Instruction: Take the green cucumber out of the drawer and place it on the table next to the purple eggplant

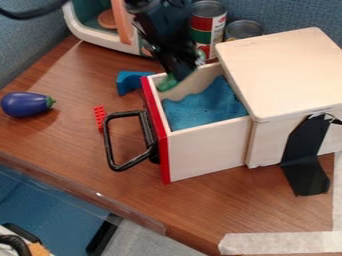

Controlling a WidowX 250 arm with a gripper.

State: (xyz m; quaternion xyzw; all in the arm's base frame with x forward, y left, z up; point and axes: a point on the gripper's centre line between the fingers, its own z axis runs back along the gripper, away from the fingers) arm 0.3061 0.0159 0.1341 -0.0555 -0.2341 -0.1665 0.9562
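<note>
Over open drawer (207, 156), black hand (182, 75) right at green object (166, 83); cannot tell whether clenched or released.

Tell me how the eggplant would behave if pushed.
The eggplant would probably roll, since its rounded body lies on its side. Its taper toward the green stem could make it curve. Its smooth surface may be somewhat slippery.

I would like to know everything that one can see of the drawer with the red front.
The drawer looks like pale wood, with a red front and black looped handle. It is pulled out from its box. Blue, cloth-like material lies inside. The pincer is at its far front corner; contact is unclear.
</note>
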